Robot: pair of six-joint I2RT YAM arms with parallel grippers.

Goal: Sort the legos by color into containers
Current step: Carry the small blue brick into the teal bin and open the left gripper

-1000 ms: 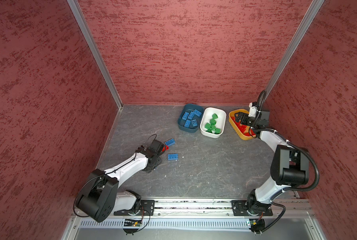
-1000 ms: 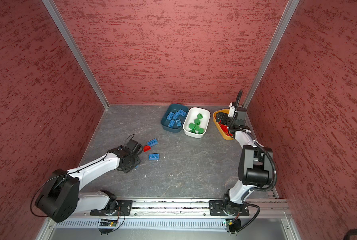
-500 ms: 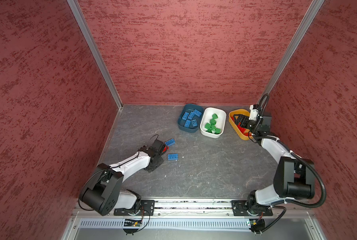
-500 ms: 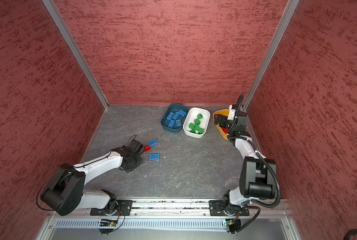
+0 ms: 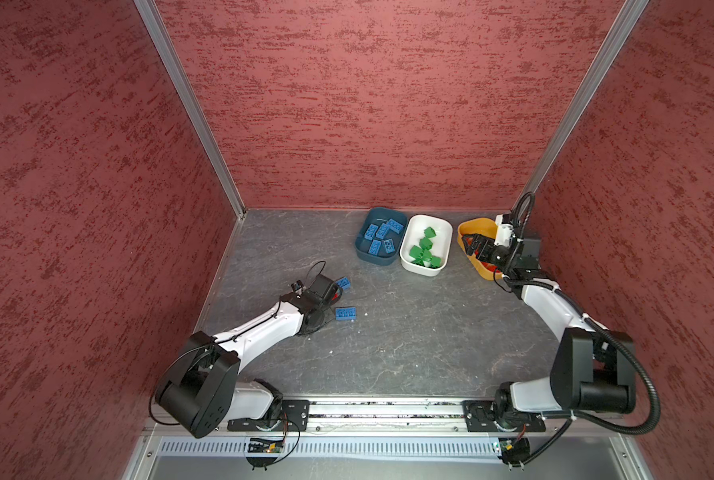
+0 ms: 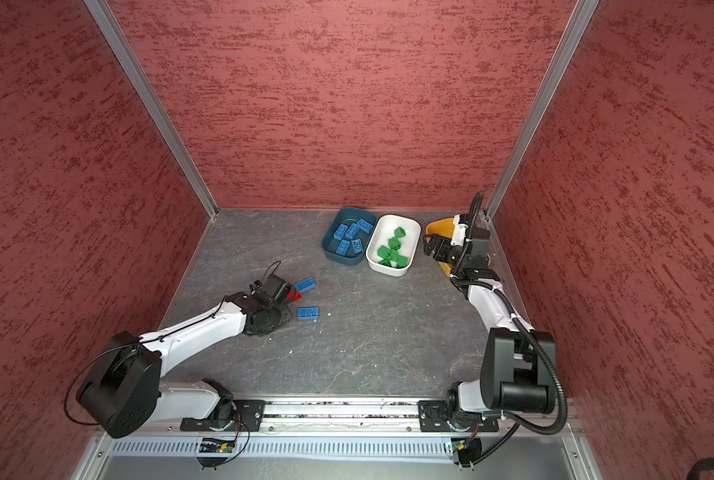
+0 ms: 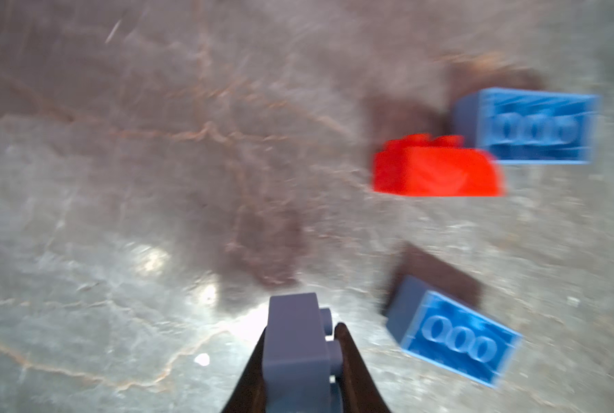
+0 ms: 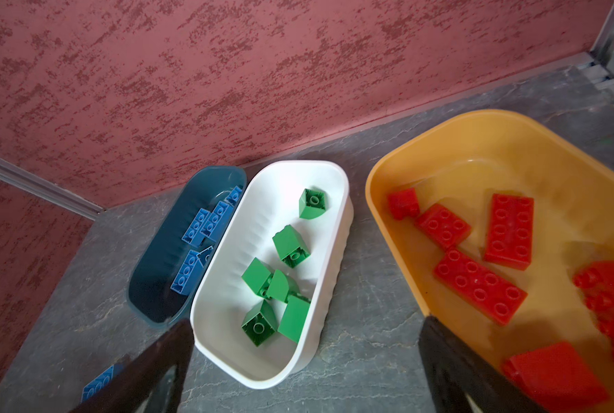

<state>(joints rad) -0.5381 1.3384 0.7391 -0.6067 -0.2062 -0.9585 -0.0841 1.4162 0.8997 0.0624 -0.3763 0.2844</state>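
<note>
Between newly shut fingertips of left end effector [image 7: 302, 332], grips a grey-blue brick [image 7: 291, 343]; leaves red brick [image 7: 438, 171], two blue bricks [image 7: 534, 125] just beyond. Means carry to teal tub [image 5: 378, 261] next. At right end effector [image 5: 470, 246]: gapes wide, empty.

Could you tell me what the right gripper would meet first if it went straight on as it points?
Probably the white tub's side wall: the right gripper, jaws open over the yellow tub's rim, aims that way. Depth is unclear; angled lower, it might touch the table between them first.
</note>
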